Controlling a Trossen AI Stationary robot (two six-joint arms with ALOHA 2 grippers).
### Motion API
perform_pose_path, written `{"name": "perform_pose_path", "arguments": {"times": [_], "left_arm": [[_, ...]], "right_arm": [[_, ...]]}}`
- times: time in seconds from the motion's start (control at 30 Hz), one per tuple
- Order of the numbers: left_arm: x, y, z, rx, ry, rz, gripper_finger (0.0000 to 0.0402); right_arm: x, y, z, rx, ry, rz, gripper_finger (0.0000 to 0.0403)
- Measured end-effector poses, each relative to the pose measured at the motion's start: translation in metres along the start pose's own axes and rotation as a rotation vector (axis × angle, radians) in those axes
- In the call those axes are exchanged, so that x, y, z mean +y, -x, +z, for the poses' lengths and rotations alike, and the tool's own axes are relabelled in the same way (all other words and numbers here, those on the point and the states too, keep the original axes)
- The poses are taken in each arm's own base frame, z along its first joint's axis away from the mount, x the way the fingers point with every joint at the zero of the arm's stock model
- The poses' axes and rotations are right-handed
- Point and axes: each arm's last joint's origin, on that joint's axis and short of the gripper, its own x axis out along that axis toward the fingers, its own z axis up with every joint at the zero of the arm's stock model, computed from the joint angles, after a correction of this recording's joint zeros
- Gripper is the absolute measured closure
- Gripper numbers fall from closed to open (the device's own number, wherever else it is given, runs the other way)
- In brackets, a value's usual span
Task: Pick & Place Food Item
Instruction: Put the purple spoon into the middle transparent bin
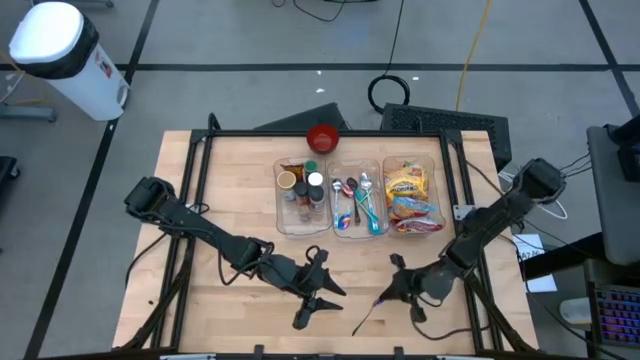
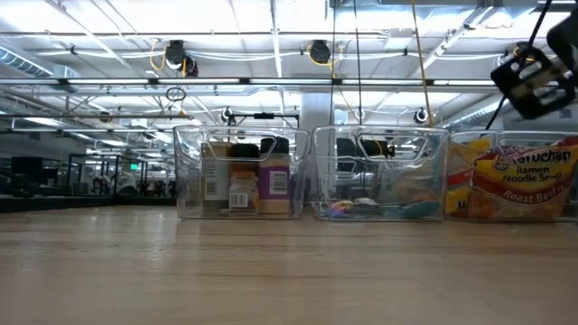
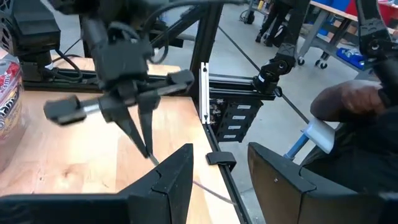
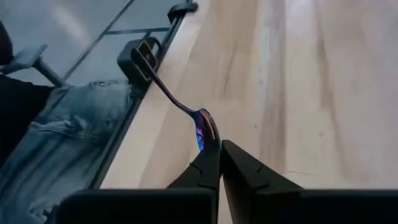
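Your right claw point(image 4: 219, 155) is clamped together on the iridescent spoon point(image 4: 202, 124) at the counter's point(image 1: 240, 190) near edge; your left claw point(image 1: 318, 300) hangs apart beside it (holding nothing, apparently). Ramen packets point(image 1: 413, 195) sit in the rightmost bin.

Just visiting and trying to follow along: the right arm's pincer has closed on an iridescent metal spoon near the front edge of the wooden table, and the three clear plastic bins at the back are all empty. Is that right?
Not quite. The three clear plastic bins are not empty: the high view shows jars, cutlery and noodle packets in them. The rest holds: the right pincer has closed on the iridescent metal spoon near the wooden table's front edge.
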Motion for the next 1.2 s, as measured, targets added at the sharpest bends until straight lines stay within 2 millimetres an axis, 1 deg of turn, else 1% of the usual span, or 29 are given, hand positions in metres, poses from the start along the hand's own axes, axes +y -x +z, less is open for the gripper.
{"name": "perform_pose_path", "arguments": {"times": [0.1, 0.23, 0.33, 0.43, 0.57, 0.63, 0.77, 0.97, 1.2], "left_arm": [[0.001, 0.0, 0.0, -0.012, 0.003, 0.037, 0.0243], [0.005, -0.002, 0.0, -0.046, 0.0, 0.166, 0.0243], [0.011, -0.005, -0.003, -0.058, -0.002, 0.26, 0.0243], [0.017, -0.007, -0.006, -0.053, 0.018, 0.3, 0.0243], [0.028, -0.011, -0.008, -0.053, 0.055, 0.332, 0.0243], [0.034, -0.013, -0.01, -0.043, 0.073, 0.351, 0.0243], [0.045, -0.015, -0.015, -0.021, 0.11, 0.394, 0.0243], [0.061, -0.018, -0.02, 0.003, 0.159, 0.451, 0.0243], [0.066, -0.018, -0.022, 0.01, 0.175, 0.467, 0.0243]], "right_arm": [[-0.002, 0.013, 0.008, -0.04, 0.031, -0.059, 0.0402], [-0.008, 0.029, 0.019, -0.106, 0.099, -0.17, 0.0402], [-0.016, 0.038, 0.027, -0.127, 0.17, -0.261, 0.0402], [-0.023, 0.044, 0.039, -0.159, 0.219, -0.368, 0.0402], [-0.034, 0.047, 0.054, -0.18, 0.283, -0.449, 0.0403], [-0.039, 0.047, 0.059, -0.188, 0.286, -0.476, 0.0403], [-0.048, 0.047, 0.062, -0.182, 0.284, -0.513, 0.0403], [-0.048, 0.047, 0.062, -0.184, 0.283, -0.512, 0.0403], [-0.047, 0.049, 0.066, -0.217, 0.292, -0.504, 0.0403]]}}
